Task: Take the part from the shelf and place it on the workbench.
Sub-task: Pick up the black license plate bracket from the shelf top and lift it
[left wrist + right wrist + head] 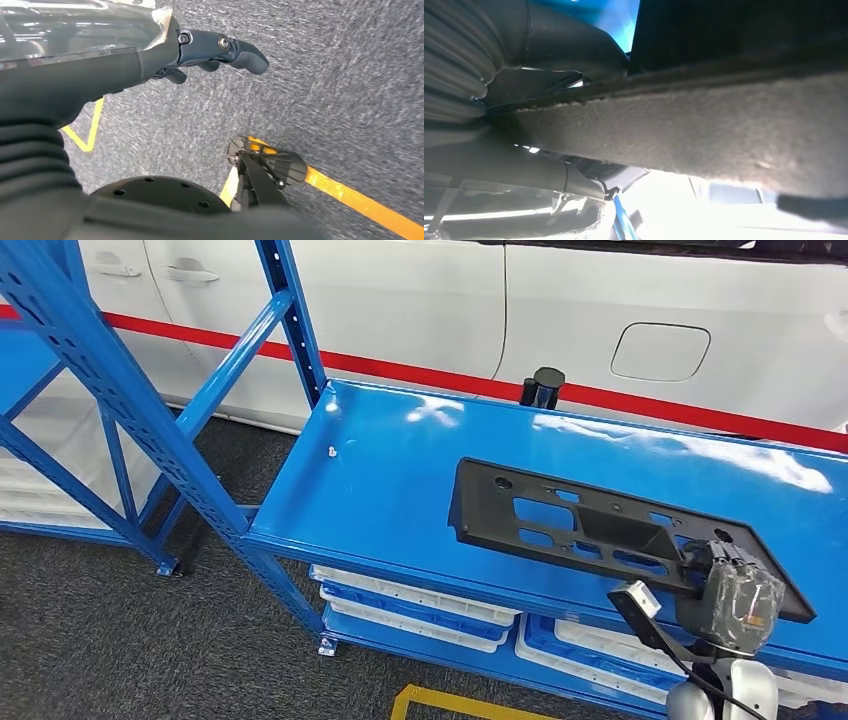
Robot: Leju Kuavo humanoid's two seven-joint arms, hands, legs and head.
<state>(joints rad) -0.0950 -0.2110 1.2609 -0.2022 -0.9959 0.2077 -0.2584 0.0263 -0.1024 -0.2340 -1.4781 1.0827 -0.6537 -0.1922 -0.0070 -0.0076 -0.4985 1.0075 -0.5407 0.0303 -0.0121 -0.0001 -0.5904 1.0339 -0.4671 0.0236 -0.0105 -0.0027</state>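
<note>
part (600, 530): a flat black plastic panel with several cut-outs, held up above the blue shelf (400, 470); its near right corner reaches the front edge of the shelf.
right robot hand (728, 592): at the near right corner of the part. in the right wrist view the thumb (574, 50) lies on one face of the part's edge (724, 130) and a finger (524, 172) on the other face, so the robot hand pinches the part.
left robot hand (220, 50): hanging above the grey carpet (325, 75), fingers curled a little but apart, holding nothing.
shelf: a blue metal rack with slanted braces on the left side; the top board is glossy and shows reflections.
trays (410, 605): white and blue ones stacked on the lower level, under the part.
black object (543, 387): small, standing at the far edge of the shelf, well apart from the part.
car (600, 320): white body with a red stripe, behind the shelf.
floor: yellow tape lines (360, 200) on the carpet.
</note>
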